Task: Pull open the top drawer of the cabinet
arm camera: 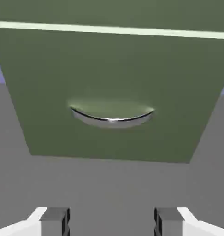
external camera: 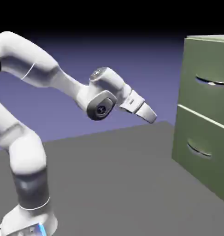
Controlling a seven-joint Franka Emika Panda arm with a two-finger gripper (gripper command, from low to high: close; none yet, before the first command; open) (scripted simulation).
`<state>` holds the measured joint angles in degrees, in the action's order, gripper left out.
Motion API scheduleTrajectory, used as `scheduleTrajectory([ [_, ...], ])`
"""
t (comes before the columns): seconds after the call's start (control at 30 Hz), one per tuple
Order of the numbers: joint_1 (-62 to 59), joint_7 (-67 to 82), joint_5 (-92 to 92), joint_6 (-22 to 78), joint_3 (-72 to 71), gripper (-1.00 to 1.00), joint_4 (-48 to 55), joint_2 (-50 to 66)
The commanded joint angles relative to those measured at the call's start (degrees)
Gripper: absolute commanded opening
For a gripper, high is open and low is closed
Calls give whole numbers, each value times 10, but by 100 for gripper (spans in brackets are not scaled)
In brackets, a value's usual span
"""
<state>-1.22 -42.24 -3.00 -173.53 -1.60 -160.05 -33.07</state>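
So the robot's gripper [external camera: 150, 115] is hanging well apart from the green cabinet [external camera: 203, 110], fingers spread with nothing between them. The top drawer [external camera: 206, 76] sits closed above the lower drawer [external camera: 201, 150].

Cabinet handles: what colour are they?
Silver, with a shiny finish; the lower handle shows it best, in the hand view.

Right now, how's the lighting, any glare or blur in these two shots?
Exterior view: backdrop fades to black up top; bright highlights on the upper drawer handle; white arm washed pale. Hand view: glint mid-curve on the lower drawer handle, soft smudgy shading around it.
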Motion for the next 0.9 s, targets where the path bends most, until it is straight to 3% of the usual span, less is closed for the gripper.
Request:
scheduleTrajectory([
  [0.0,-16,2,-25,4,-13,0,8,-3],
  [0.87,-428,49,-673,108,-357,0,213,-92],
])
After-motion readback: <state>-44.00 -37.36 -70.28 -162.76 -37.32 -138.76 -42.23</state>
